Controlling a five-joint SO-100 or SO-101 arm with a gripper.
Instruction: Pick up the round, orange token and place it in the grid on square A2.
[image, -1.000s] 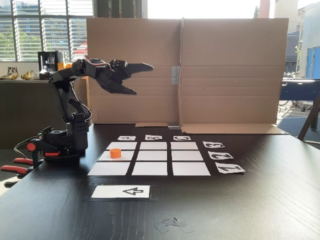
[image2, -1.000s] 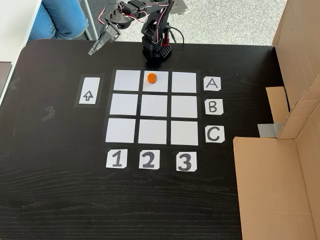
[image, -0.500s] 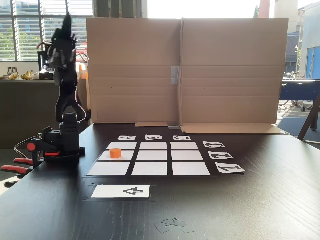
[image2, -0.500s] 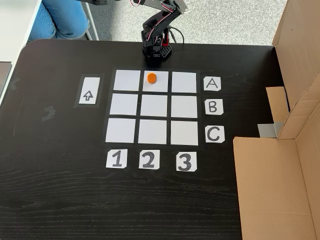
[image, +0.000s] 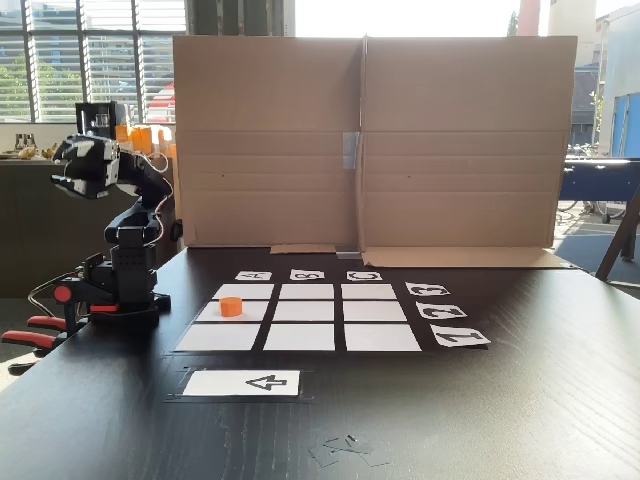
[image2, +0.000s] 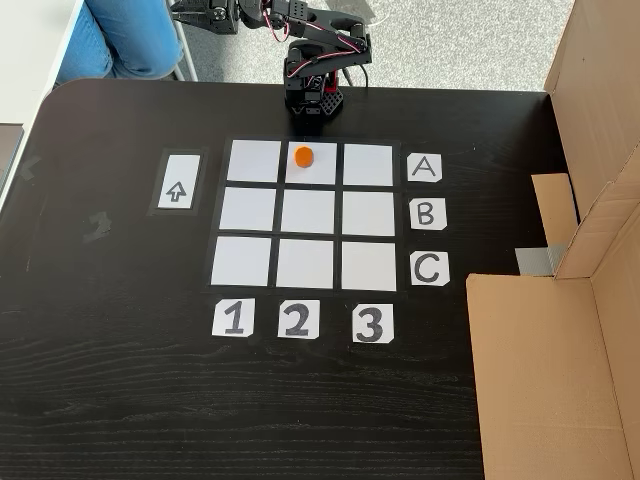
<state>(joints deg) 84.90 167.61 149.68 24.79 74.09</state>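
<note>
- Nine white cells make up the grid (image2: 307, 213) on my dark table (image: 520, 410), and from the front fixed view the closest thing to the camera is the white strip with the black arrow (image: 243, 382).
- Past that strip comes the grid itself, with the number labels along its right side and the letter labels along its far edge in that same view.
- Token (image2: 304, 155) is sitting flat in A2 (image2: 322, 168), the middle cell of the row level with label A (image2: 425, 168) and in line with label 2 (image2: 297, 320). Nothing is touching it.
- Arm base (image: 128, 285) is just beyond the grid's left edge in the front view, at the table's edge next to some red-handled clamps (image: 45, 322).
- Arm is folded up and back, with the gripper (image2: 188, 14) raised well away from the token, out past the table edge. Can't tell from either fixed view whether the jaws are open or closed.
- Behind the grid in the front view is the cardboard wall (image: 370, 140).
</note>
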